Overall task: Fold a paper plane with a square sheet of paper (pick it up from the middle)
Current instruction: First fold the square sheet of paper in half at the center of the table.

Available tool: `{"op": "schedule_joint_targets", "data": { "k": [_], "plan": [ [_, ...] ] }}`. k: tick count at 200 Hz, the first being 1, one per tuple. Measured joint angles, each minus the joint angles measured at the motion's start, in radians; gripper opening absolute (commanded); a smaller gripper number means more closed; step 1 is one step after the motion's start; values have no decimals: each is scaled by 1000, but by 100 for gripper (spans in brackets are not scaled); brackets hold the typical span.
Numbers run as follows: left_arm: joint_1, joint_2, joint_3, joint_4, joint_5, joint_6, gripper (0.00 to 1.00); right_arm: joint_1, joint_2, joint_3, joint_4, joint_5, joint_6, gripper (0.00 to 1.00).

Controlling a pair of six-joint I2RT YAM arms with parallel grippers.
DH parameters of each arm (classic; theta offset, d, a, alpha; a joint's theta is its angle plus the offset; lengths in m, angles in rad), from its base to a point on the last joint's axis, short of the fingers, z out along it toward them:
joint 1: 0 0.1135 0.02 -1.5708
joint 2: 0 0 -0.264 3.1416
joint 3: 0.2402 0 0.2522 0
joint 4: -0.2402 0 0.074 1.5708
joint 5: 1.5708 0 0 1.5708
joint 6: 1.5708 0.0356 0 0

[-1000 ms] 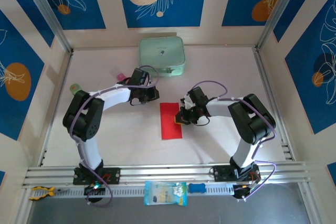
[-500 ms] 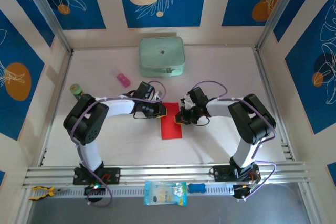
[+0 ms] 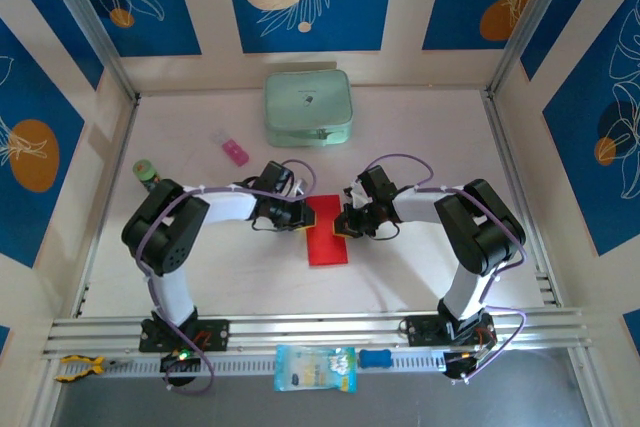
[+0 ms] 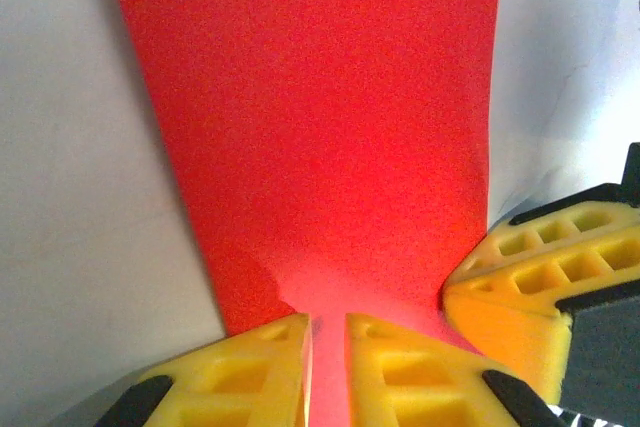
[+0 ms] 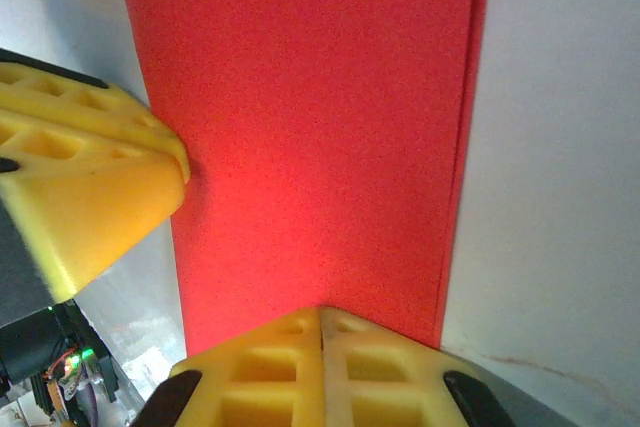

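The square sheet of paper (image 3: 328, 242) is bright red and lies flat on the white table as a folded upright rectangle. My left gripper (image 3: 304, 215) rests at its upper left edge. In the left wrist view its yellow fingertips (image 4: 328, 322) stand a narrow gap apart, with the red paper (image 4: 320, 127) showing in the gap. My right gripper (image 3: 346, 223) is at the paper's upper right edge. Its fingertips (image 5: 321, 312) are shut flush together and sit on the red paper (image 5: 310, 127). Each wrist view shows the other gripper's yellow finger (image 4: 530, 277) (image 5: 90, 177) at the paper's edge.
A pale green case (image 3: 308, 107) stands at the back centre. A small pink block (image 3: 235, 153) lies left of it, and a green object (image 3: 146, 169) sits further left. On the front rail lie a blue packet (image 3: 314, 367) and yellow-handled pliers (image 3: 78, 367).
My left gripper has swung right and nearer from beside the pink block to the paper's left edge, uncovering the block. The right arm and the paper have stayed put.
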Motion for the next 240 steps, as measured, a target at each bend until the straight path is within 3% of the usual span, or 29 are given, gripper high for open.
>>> {"op": "schedule_joint_targets", "data": {
  "k": [59, 146, 199, 240],
  "plan": [
    [-36, -35, -1, -14, 9, -33, 16, 0, 0, 0, 0, 0, 0, 0],
    [-42, -34, -93, 91, 12, -44, 15, 0, -1, -1, 1, 1, 0, 0],
    [-56, -113, -99, 12, -45, -18, 13, 1, -2, -1, 1, 3, 0, 0],
    [-124, -162, -101, 1, -51, -21, 13, 1, -2, -1, 1, 3, 0, 0]
  ]
}}
